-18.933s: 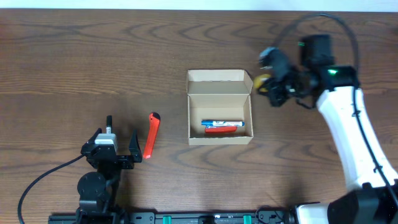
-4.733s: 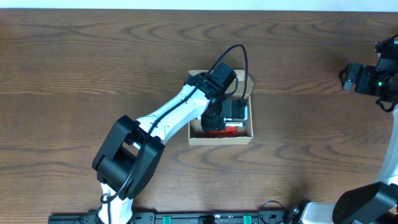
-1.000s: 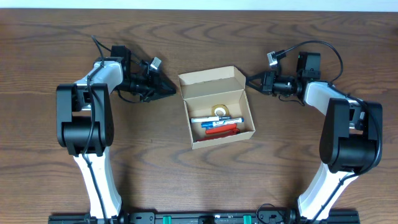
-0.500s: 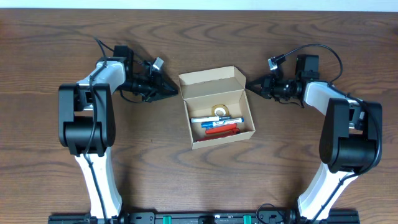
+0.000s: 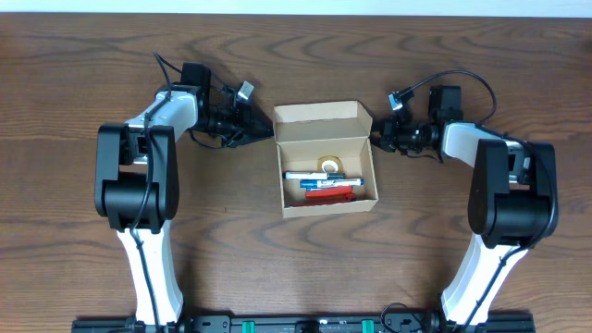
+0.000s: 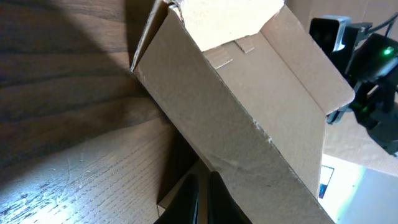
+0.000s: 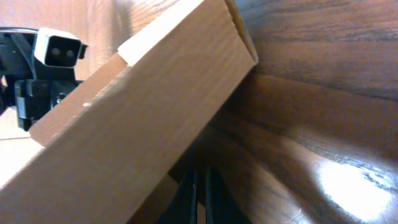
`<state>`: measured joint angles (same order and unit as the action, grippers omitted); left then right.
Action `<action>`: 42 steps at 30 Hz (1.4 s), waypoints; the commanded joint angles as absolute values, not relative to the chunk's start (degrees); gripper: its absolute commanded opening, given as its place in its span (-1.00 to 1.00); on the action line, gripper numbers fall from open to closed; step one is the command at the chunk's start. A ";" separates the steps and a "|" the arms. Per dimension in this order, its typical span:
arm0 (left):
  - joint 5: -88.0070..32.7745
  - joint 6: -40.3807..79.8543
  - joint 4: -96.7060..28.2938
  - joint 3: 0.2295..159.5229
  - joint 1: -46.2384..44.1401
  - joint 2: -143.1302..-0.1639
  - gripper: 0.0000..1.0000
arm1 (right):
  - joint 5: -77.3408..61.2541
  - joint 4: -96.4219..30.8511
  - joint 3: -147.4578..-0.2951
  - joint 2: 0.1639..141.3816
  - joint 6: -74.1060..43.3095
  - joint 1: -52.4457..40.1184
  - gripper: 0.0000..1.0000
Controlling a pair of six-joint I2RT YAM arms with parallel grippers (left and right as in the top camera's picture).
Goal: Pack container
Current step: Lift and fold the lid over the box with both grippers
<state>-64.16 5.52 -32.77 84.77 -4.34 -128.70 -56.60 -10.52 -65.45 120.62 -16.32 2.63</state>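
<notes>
Your tan cardboard container point(image 5: 328, 206) sits mid-way across the wooden desk point(image 5: 92, 74), flap open. The left pincer point(image 5: 264, 130) and right pincer point(image 5: 377, 139) look pinched narrow against its 2 sides; uneven pushing could skew or crush it.

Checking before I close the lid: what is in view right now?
Container: one, tan cardboard, table centre, flap lid open on the far side.
Tape roll: one, pale yellow, inside the container, far half.
Markers: two, one white with a dark cap, one blue with a white label, inside the container, lying crosswise.
Red items: seemingly two, red, inside the container by the near wall; too small to identify.
Table: one, brown wood, under everything.
Left arm: one, white and black, jaws shut at the container's left side.
Right arm: one, white and black, jaws shut at the container's right side.
</notes>
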 commanded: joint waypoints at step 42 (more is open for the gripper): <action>-64.71 -1.67 -47.97 94.72 -7.22 -114.04 -0.88 | -74.15 1.76 -65.43 122.17 -17.30 1.52 -0.97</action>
